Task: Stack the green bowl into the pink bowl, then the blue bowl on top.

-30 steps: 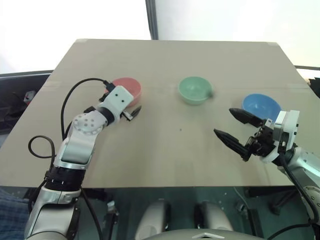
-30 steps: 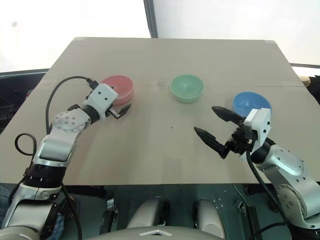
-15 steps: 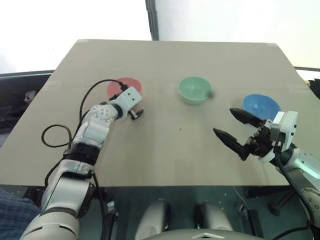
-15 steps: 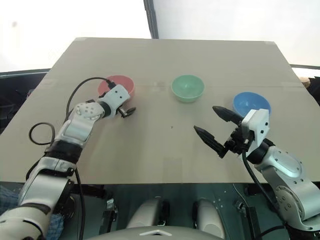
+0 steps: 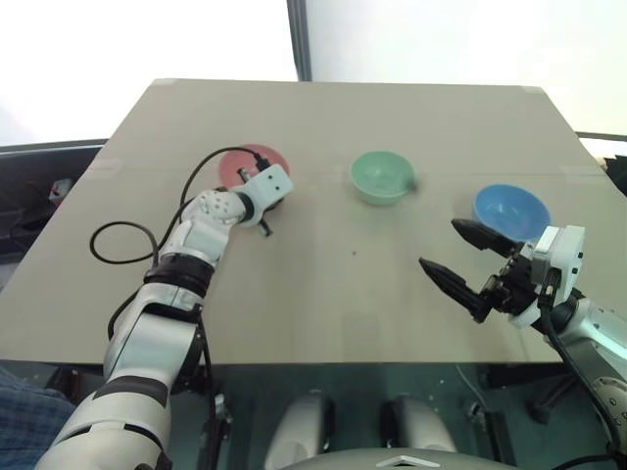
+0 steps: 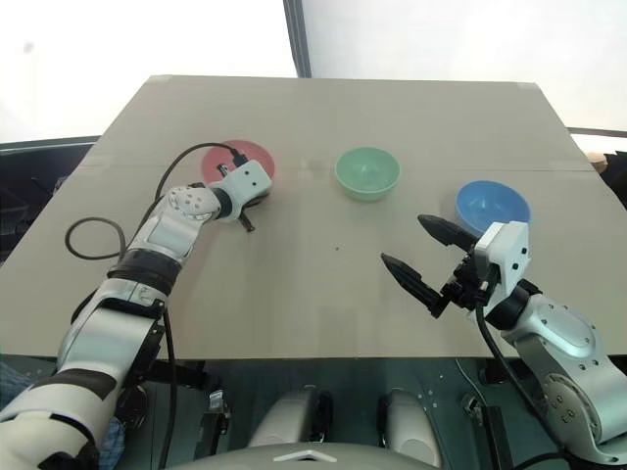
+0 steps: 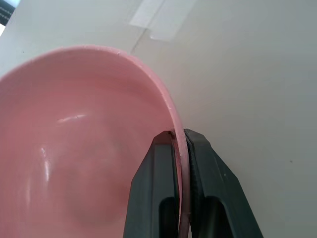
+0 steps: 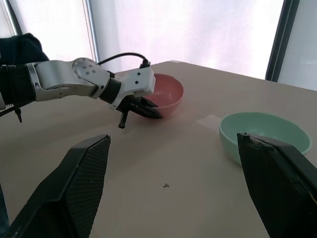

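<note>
Bench [image 5: 323, 294]: tan top carrying all three bowls in a rough row across the middle of the head-camera frame, well apart from one another.
Pink bowl [image 5: 247, 166]: left of centre, upright on the bench; its near-right rim sits between the jaws of the left gripper [image 7: 179, 144].
Green bowl [image 5: 381, 176]: centre of the frame, upright, untouched; it lies to the right of the pink bowl, between it and the blue one.
Blue bowl [image 5: 511, 209]: right of centre, upright, just above the right gripper [image 5: 460, 257] in the frame.
Key relation: the left arm is the nearer one to the green bowl's target, but its jaws are pinched on the pink bowl's wall, one finger inside, one outside.
Left arm pose: stretched forward and angled down toward the rim.
Right arm pose: held low right, jaws spread wide, empty, pointing toward frame centre.
</note>
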Available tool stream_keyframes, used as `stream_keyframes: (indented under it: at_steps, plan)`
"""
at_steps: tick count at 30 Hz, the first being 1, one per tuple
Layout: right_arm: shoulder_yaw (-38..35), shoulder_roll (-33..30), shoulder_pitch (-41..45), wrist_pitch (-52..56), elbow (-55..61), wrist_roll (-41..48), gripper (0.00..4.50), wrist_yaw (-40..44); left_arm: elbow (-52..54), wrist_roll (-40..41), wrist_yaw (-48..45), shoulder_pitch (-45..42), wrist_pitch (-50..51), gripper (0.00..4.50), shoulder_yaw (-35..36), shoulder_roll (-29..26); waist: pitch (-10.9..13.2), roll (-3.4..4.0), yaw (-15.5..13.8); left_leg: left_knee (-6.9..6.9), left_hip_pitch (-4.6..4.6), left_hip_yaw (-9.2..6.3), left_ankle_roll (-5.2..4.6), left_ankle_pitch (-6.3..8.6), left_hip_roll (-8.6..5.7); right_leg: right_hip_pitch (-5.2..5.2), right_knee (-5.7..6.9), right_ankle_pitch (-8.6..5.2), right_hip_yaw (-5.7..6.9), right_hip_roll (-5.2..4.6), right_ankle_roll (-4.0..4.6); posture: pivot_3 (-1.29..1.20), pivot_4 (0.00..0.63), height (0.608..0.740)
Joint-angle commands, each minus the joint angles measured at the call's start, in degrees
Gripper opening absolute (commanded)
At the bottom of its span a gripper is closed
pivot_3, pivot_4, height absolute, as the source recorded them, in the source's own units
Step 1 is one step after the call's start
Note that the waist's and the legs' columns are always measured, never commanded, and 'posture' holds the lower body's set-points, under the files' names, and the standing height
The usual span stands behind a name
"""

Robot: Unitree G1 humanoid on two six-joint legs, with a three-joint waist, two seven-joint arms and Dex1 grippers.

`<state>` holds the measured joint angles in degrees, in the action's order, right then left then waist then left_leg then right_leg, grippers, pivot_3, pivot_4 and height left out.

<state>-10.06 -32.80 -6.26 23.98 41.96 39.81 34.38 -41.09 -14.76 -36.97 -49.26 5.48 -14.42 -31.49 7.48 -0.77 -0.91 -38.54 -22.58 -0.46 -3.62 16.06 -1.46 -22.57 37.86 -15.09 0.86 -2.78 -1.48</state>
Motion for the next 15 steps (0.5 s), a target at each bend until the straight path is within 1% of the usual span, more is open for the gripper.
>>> stream_keyframes:
  at_steps: [1, 4, 6, 8, 10, 12, 15]
  plan:
    - [-1.8, -0.6, 0.2, -0.9, 1.8, 0.9, 4.33, 0.2, 1.6, -0.1, -2.8, 0.8, -2.2, 0.11, -1.0, 0.4, 0.0, 0.00, -0.1, 0.00, -0.02, 0.00, 0.00, 0.00, 0.00, -0.01, -0.01, 0.00, 0.00, 0.00, 0.00, 0.00, 0.150, 0.740]
    - [-2.0, -0.9, 0.4, -0.7, 1.6, 1.0, 4.33, 0.5, 8.2, 3.9, -8.9, 2.8, -6.9, 0.11, -0.6, 1.1, 0.0, 0.00, -0.1, 0.00, -0.03, 0.00, 0.01, 0.00, 0.00, -0.01, -0.03, 0.00, 0.00, -0.01, 0.00, 0.00, 0.150, 0.740]
    - [-2.2, -1.2, 0.5, -0.6, 1.4, 1.2, 4.33, 0.6, 16.2, 8.2, -15.3, 5.7, -10.8, 0.11, -1.0, 1.2, 0.0, 0.00, -0.1, 0.00, -0.07, -0.01, 0.10, -0.06, 0.00, -0.01, -0.06, 0.00, 0.00, -0.04, 0.01, 0.00, 0.150, 0.740]
    - [-2.2, -1.5, 0.6, -0.4, 1.3, 1.4, 4.33, 0.8, 26.5, 12.8, -22.7, 9.6, -12.3, 0.11, -2.2, 0.3, 0.0, 0.00, 0.0, 0.00, -0.15, 0.00, 0.16, -0.09, 0.01, -0.04, -0.14, 0.00, -0.01, -0.07, 0.01, 0.00, 0.150, 0.740]
    - [-2.4, -1.7, 0.6, -0.3, 1.2, 1.6, 4.33, 0.9, 35.1, 17.0, -29.0, 13.1, -12.5, 0.11, -3.5, -1.4, 0.0, 0.00, 0.1, 0.00, -0.18, 0.00, 0.16, -0.09, 0.03, -0.06, -0.22, 0.00, -0.03, -0.08, 0.02, 0.00, 0.150, 0.740]
    - [-2.6, -1.8, 0.6, -0.2, 1.2, 1.7, 4.33, 0.9, 41.0, 19.8, -33.8, 15.4, -11.9, 0.11, -4.4, -3.5, 0.0, 0.03, 0.5, 0.05, -0.17, 0.03, 0.17, -0.09, 0.06, -0.08, -0.23, -0.01, -0.05, -0.07, 0.03, 0.00, 0.150, 0.740]
    - [-2.6, -1.9, 0.5, 0.0, 1.3, 1.8, 4.33, 0.7, 45.1, 19.6, -39.0, 17.0, -12.6, 0.11, -5.8, -7.7, 0.0, 0.08, 0.3, 0.08, -0.11, 0.04, 0.17, -0.09, 0.09, -0.08, -0.20, -0.01, -0.06, -0.06, 0.04, 0.00, 0.150, 0.740]
